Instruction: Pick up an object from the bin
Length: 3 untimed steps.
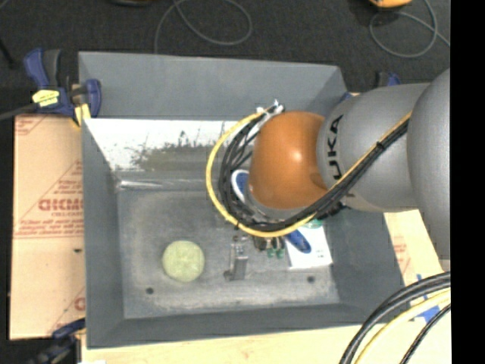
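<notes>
Down at bin (100,241) middle, gripper (239,262) opening unclear; green ball (183,261) apart, bare floor between; white packet (317,254) close.

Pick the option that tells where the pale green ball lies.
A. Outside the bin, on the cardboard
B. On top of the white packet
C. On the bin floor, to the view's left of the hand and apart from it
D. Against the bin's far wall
C: the pale green ball rests on the floor of the bin, to the view's left of the hand, with bare floor between them.
</notes>
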Available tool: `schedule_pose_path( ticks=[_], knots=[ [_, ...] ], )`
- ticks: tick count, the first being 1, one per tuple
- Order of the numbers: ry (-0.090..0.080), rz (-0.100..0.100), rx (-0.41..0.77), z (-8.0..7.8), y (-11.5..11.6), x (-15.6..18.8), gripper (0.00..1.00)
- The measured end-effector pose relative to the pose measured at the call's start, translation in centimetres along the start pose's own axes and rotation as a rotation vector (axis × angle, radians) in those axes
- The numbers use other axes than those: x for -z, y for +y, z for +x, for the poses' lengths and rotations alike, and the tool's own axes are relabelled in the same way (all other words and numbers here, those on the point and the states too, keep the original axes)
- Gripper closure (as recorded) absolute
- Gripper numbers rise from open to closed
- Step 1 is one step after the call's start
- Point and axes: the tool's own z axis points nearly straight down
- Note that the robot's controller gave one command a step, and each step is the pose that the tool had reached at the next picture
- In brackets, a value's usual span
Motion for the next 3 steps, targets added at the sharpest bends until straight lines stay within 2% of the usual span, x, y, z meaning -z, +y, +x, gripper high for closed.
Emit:
schedule_pose_path(
  ticks=[1, 2, 3],
  knots=[
    [-0.001, 0.001, 0.044, -1.6, 5.9, -7.0, 0.0],
    [0.001, 0.001, 0.009, -1.6, 5.5, -1.6, 0.0],
    [-0.005, 0.002, 0.04, -1.7, 5.7, -6.6, 0.0]
  ],
)
